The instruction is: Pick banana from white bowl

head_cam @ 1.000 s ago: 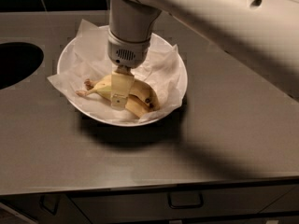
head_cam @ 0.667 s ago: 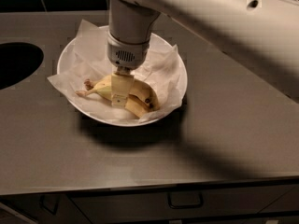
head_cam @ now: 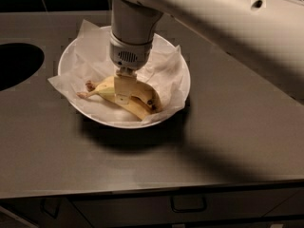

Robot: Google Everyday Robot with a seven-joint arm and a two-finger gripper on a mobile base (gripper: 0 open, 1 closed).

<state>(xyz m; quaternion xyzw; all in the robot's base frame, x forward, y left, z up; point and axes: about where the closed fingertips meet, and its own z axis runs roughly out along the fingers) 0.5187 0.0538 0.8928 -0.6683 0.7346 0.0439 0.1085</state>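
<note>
The banana (head_cam: 140, 108), curved, yellow and brown-spotted, lay on crumpled white paper (head_cam: 164, 72) inside the smooth, round white bowl (head_cam: 61, 65). The pincer (head_cam: 124, 90) pressed down on the banana's middle, covering part of it; whether it was clamped could not be told. The pale, cylindrical arm (head_cam: 199, 13) crossed above the bowl's far rim. The bowl sat on a matte grey surface (head_cam: 228, 141), with a dark round opening (head_cam: 16, 65) to the left.
</note>
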